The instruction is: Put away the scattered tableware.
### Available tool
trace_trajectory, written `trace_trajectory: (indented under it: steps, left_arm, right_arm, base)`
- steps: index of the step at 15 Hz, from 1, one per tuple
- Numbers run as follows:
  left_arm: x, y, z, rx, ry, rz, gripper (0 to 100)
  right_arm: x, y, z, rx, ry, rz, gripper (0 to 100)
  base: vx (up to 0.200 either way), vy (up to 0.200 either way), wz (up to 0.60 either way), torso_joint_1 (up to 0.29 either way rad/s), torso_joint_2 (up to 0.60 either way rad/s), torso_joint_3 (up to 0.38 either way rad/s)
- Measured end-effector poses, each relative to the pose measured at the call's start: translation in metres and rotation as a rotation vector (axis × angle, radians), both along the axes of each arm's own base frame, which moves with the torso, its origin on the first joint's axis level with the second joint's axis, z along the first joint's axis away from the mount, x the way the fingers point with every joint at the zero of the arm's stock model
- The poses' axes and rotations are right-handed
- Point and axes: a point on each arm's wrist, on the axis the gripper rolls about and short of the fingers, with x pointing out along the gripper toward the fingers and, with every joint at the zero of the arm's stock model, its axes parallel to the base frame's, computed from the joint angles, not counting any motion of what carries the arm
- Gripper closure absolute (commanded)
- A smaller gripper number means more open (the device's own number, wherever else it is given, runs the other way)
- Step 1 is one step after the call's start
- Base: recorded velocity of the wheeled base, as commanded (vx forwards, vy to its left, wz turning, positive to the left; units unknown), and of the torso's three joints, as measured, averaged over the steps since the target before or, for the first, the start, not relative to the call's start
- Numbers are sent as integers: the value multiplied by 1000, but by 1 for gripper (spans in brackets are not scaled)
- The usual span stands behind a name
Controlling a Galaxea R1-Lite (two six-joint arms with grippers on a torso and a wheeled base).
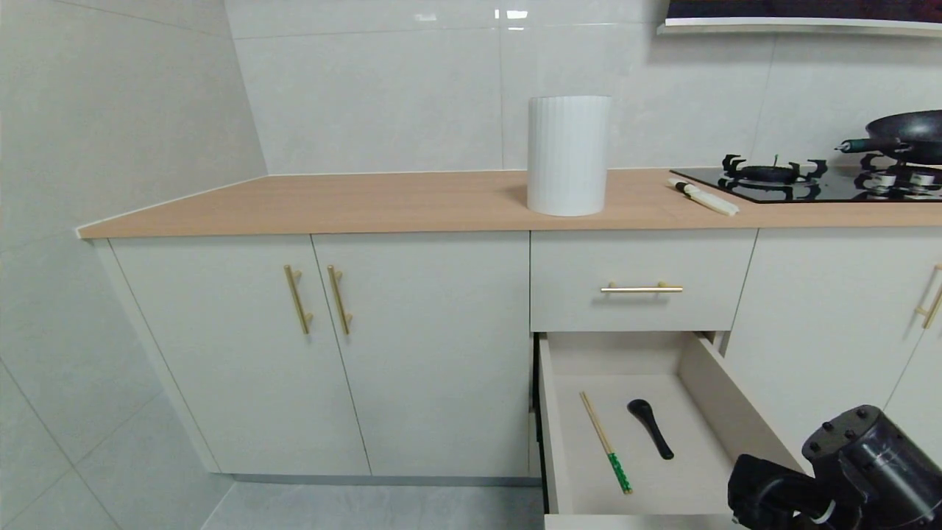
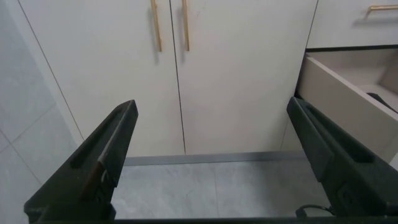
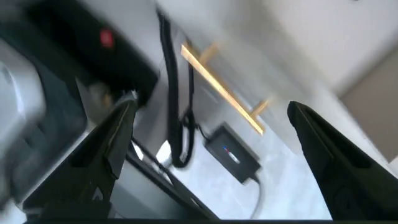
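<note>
Left gripper (image 2: 210, 107) gapes; slim wooden chopsticks (image 1: 605, 442), glossy black spoon (image 1: 650, 427) in drawer (image 1: 725, 412)

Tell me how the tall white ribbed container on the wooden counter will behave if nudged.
The tall white ribbed container stands upright and is taller than wide, so a push near its rim would probably tip it. Pushed low, it would likely slide on the flat wooden counter.

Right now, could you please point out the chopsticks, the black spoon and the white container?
chopsticks (image 1: 605, 442): head view, middle of the shafts.
black spoon (image 1: 654, 434): head view, on its handle.
white container (image 1: 568, 154): head view, middle of its ribbed side.
</note>
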Motion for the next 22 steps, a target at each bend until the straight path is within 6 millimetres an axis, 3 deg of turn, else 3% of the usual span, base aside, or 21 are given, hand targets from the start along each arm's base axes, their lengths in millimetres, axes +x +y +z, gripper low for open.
trace_trajectory:
  steps: [4, 10, 22]
  left_arm:
    - [0, 0, 0, 0, 0, 0, 0]
    - [0, 0, 0, 0, 0, 0, 0]
    - [0, 0, 0, 0, 0, 0, 0]
  right_arm:
    - [4, 1, -10, -29, 37, -9, 0]
    - [41, 0, -25, -25, 59, -167, 0]
    - [106, 23, -45, 42, 17, -602, 0]
  base:
    - [0, 0, 0, 0, 0, 0]
    - [0, 0, 0, 0, 0, 0]
    - [0, 0, 0, 0, 0, 0]
